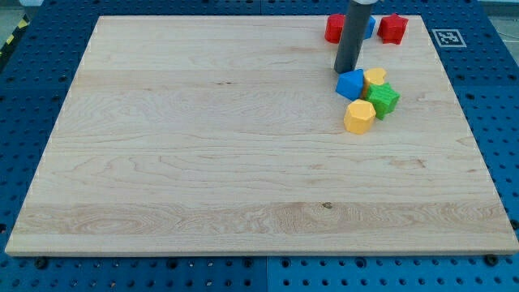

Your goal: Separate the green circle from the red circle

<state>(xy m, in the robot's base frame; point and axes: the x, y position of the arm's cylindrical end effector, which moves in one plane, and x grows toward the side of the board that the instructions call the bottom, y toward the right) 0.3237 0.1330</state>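
Observation:
My tip (347,71) rests on the wooden board (203,146) near the view's top right, just above a blue block (350,84). A round-looking red block (333,28) lies at the board's top edge, left of the rod. A green block (385,99), star-like in outline, sits below and right of my tip, touching a yellow block (375,79) above it and close to a second yellow block (359,117) below left. I cannot make out a green circle.
Another red block (393,28) lies at the top edge, right of the rod. A second blue block (370,27) is partly hidden behind the rod. A black-and-white marker tag (448,37) sits off the board's top right corner.

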